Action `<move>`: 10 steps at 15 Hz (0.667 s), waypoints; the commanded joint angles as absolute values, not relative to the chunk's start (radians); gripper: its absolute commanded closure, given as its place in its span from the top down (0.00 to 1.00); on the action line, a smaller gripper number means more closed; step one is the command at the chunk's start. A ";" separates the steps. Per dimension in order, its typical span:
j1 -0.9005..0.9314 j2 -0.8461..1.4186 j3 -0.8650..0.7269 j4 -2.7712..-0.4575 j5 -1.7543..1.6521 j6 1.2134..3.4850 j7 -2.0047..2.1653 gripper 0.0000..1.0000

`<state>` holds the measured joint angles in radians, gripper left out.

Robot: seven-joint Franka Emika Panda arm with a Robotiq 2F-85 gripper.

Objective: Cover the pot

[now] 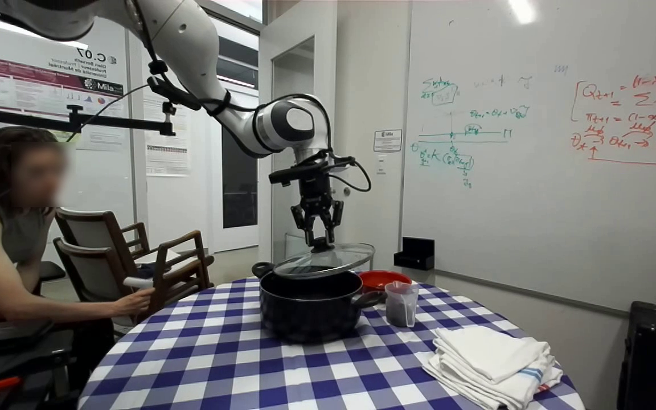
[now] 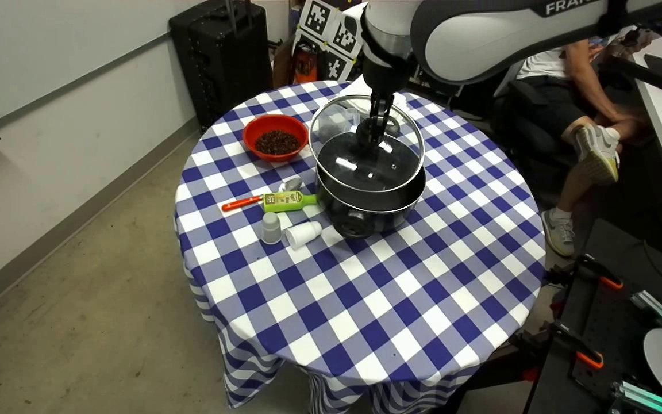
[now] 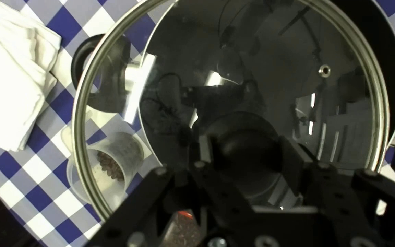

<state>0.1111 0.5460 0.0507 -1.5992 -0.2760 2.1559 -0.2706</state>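
Glass lid hangs tilted, knob pinched in the hand, off-centre over the black pot on the surface — released so, its overhang could tip it onto the clear cup.

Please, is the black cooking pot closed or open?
Open: the claw holds the glass lid tilted and off-centre over the black cooking pot, whose inside shows past the lid's edge.
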 commanded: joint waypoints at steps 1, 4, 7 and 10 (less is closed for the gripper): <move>0.103 0.557 0.043 -1.571 -0.279 2.150 -0.250 0.25; 0.093 0.554 0.044 -1.584 -0.268 2.145 -0.248 0.25; 0.088 0.552 0.047 -1.591 -0.260 2.139 -0.241 0.25; 0.084 0.544 0.052 -1.602 -0.247 2.134 -0.240 0.25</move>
<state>0.0870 0.5620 0.0461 -1.6000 -0.2649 2.1493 -0.2528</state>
